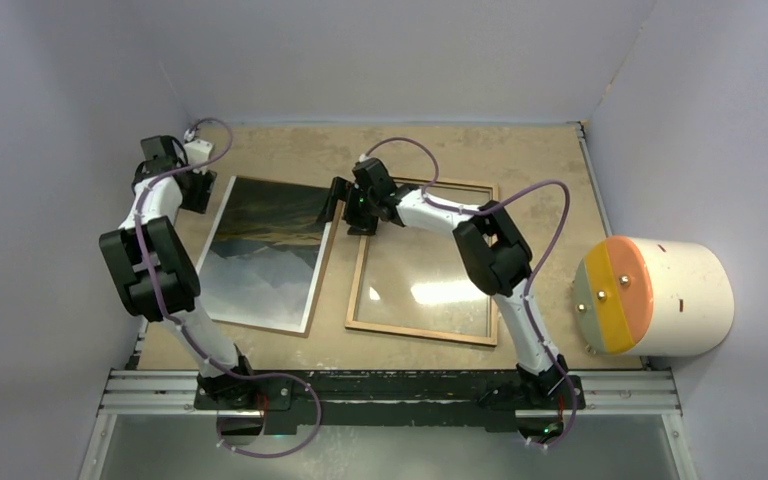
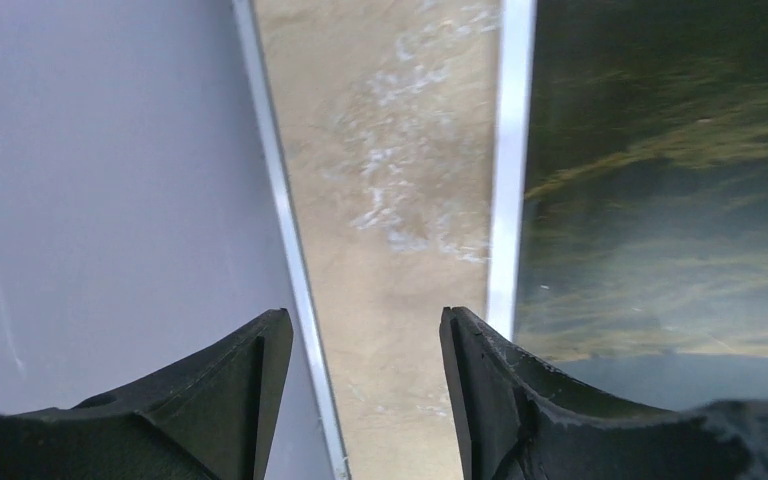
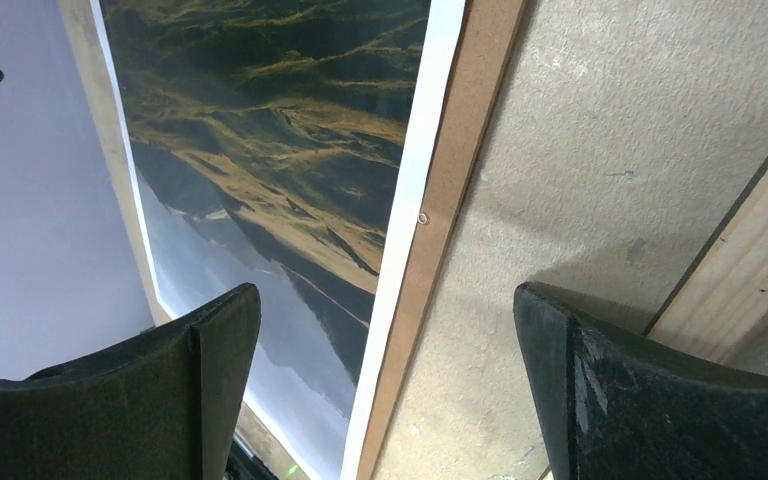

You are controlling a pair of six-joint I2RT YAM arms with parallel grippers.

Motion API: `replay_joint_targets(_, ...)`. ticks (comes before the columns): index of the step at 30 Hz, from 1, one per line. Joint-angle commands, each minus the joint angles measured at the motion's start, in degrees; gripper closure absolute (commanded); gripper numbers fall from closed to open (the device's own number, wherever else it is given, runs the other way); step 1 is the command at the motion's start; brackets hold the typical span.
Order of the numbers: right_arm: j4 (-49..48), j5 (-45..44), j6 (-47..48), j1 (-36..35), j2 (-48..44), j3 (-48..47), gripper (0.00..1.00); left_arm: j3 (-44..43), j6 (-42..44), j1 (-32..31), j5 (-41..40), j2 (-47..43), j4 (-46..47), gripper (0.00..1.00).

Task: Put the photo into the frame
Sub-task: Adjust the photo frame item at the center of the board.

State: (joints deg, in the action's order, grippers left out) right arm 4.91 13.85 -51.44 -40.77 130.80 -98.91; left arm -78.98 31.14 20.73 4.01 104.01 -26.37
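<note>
The photo (image 1: 265,250), a dark misty mountain scene with a white border, lies face up on the left half of the table, on a brown backing board whose edge (image 3: 445,215) shows along its right side. The frame (image 1: 420,333) lies to its right, light wood rim up, its pane reflecting light. My left gripper (image 1: 200,190) is open at the photo's far left corner. In the left wrist view its fingers (image 2: 365,330) span bare table beside the photo's white border (image 2: 510,150). My right gripper (image 1: 345,205) is wide open between photo and frame. Its fingers (image 3: 388,300) straddle the photo's (image 3: 280,150) right edge, the frame rim (image 3: 750,270) to the right.
A white cylinder (image 1: 660,297) with an orange and yellow end lies at the table's right edge. Grey walls close in the left, back and right. A metal strip (image 2: 280,200) runs along the table's left edge by the wall. The arms' base rail (image 1: 390,385) spans the near edge.
</note>
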Motion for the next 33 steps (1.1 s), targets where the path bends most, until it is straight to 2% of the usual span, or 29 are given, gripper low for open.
replay_joint_targets(1, 0.61, -3.69, -0.07, -1.09, 0.89, -0.97, 0.03, 2.94, 0.66, 0.88, -8.69, 3.00, 5.59, 0.41)
replay_joint_targets(13, 0.68, -2.38, -1.55, -3.39, 2.96, -1.36, 0.05, 9.25, -1.10, 0.45, -9.14, 7.78, 8.11, 0.47)
replay_joint_targets(27, -3.88, 0.40, -5.75, -3.79, 3.30, 2.85, 0.07, 11.70, -3.07, -5.41, 7.27, 2.49, -1.04, 0.48)
replay_joint_targets(33, -3.41, 2.36, -6.04, -3.79, 3.13, 3.69, 0.07, 12.74, -2.73, -5.80, 7.39, 2.81, -0.80, 0.48)
